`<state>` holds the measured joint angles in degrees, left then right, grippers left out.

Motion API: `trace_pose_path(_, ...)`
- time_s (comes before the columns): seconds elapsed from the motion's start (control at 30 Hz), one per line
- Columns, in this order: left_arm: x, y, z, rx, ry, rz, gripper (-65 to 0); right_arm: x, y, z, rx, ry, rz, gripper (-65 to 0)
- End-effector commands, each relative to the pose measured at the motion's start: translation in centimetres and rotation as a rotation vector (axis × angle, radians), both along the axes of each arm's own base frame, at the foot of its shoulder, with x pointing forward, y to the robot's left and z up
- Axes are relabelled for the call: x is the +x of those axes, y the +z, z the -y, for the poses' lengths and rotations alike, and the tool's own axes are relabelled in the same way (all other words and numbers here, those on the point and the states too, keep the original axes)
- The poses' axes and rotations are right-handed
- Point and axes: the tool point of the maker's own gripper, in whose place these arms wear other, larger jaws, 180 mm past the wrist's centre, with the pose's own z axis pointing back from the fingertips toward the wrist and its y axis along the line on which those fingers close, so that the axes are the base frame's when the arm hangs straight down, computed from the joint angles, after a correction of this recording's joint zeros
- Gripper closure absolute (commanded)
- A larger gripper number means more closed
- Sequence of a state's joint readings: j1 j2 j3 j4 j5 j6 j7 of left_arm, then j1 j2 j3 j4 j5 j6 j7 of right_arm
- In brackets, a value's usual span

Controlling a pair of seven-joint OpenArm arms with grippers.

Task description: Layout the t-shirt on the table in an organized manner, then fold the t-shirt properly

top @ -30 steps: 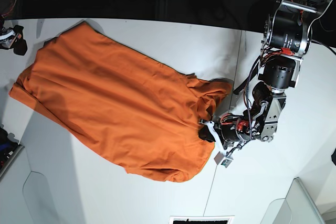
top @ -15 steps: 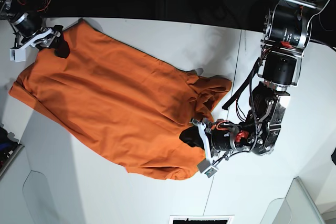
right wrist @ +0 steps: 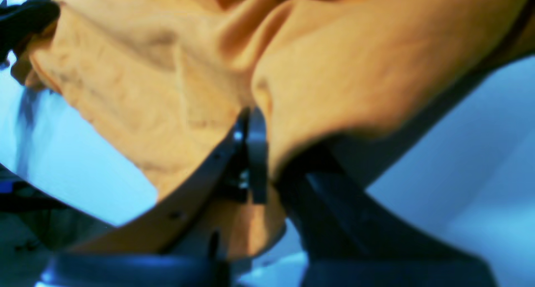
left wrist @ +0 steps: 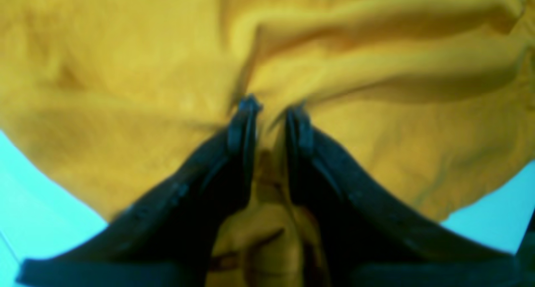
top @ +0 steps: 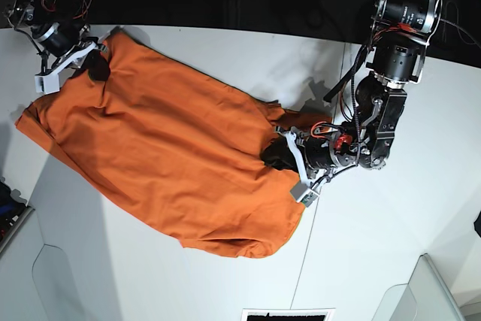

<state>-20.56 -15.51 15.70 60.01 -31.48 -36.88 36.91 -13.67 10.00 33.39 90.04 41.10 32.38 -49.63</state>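
Observation:
The orange t-shirt (top: 165, 148) lies spread diagonally on the white table (top: 391, 238), wrinkled and bunched at its right end. My left gripper (top: 279, 157) lies low at that right end and is shut on a fold of the cloth. The left wrist view shows its tips (left wrist: 272, 109) pinching the t-shirt (left wrist: 125, 69). My right gripper (top: 95, 65) is at the shirt's far left corner. The right wrist view shows it (right wrist: 263, 124) closed, with the t-shirt (right wrist: 334, 69) draped over it.
A thin dark seam (top: 334, 110) runs across the table just right of the shirt. Pale raised panels sit at the front left (top: 22, 268) and front right (top: 428, 291) corners. A black-and-white marker (top: 289, 313) lies at the front edge. Beyond the far edge it is dark.
My right gripper came in from the left and took hold of the shirt's far left corner. My left gripper moved up along the right edge, drawing that end toward the back.

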Motion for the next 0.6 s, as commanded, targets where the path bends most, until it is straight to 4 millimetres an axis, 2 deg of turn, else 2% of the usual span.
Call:
trace_pose_path(0.0,0.6,-0.9,-2.2,0.106,0.039,-0.015,-16.4,-0.2,0.8,1.3,-0.029,0.008,0.0,0.0)
trace_pose_path(0.13,0.7,-2.9,-4.7,0.201,0.078,-0.037,-16.4,-1.4,2.8,5.0,-0.049,-0.049,0.011,0.0)
trace_pose_path(0.23,0.6,-3.3,-6.4,0.235,0.096,-0.046,-16.4,-2.3,4.9,8.1,-0.096,-0.104,0.044,0.0)
trace_pose_path(0.27,0.6,-3.2,-7.1,0.247,0.108,-0.045,-16.4,-2.6,5.5,8.8,-0.109,-0.115,0.051,-4.6)
trace_pose_path(0.37,0.8,-3.0,-8.2,0.257,0.122,-0.041,-16.4,-3.6,6.9,11.0,-0.152,-0.162,0.063,-29.3)
trace_pose_path(0.4,0.9,-2.9,-8.4,0.26,0.124,-0.04,-16.4,-3.9,7.2,11.6,-0.164,-0.173,0.065,-35.2)
trace_pose_path(0.43,0.9,-2.9,-8.4,0.257,0.125,-0.039,-16.4,-4.2,7.4,12.2,-0.175,-0.184,0.066,-38.7)
trace_pose_path(0.57,1.0,-2.7,-8.0,0.23,0.133,-0.045,-16.4,-4.6,7.9,13.1,-0.193,-0.196,0.066,-39.5)
